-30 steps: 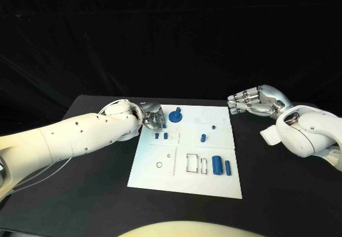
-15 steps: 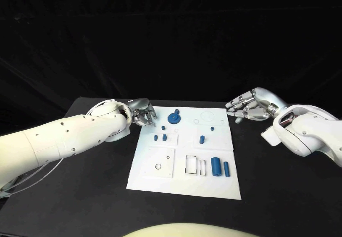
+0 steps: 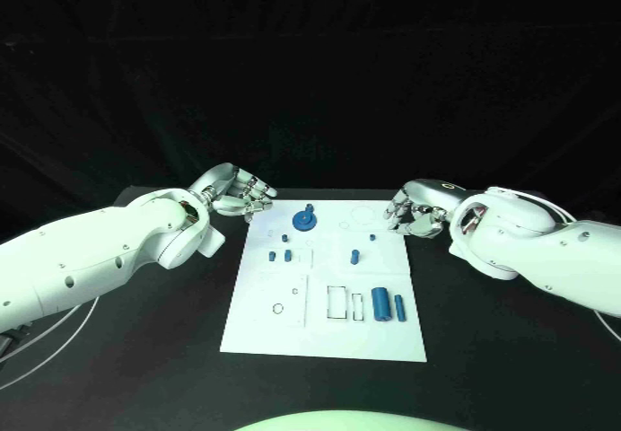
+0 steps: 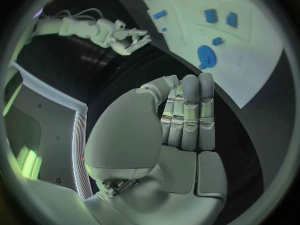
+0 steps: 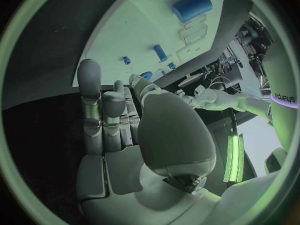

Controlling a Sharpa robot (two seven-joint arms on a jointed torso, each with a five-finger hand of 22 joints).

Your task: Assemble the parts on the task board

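Left hand (image 3: 240, 194) pulled off task board (image 3: 327, 334), right hand (image 3: 416, 211) closer; both empty, fingers loosely curled per wrist views.

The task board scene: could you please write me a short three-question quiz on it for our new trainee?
1. True or false: the left hand holds a blue part.
2. Which blue part stands nearest the far edge of the task board? A) the round knob-like part B) the big cylinder C) the slim rod
3. Fill in: the big cylinder and the slim rod lie side by side near the board's ____ edge, on the robot's right.

Key
1. False: both the left hand and the right hand hold nothing, hovering with fingers curled beside the board's far corners.
2. A.
3. Near.
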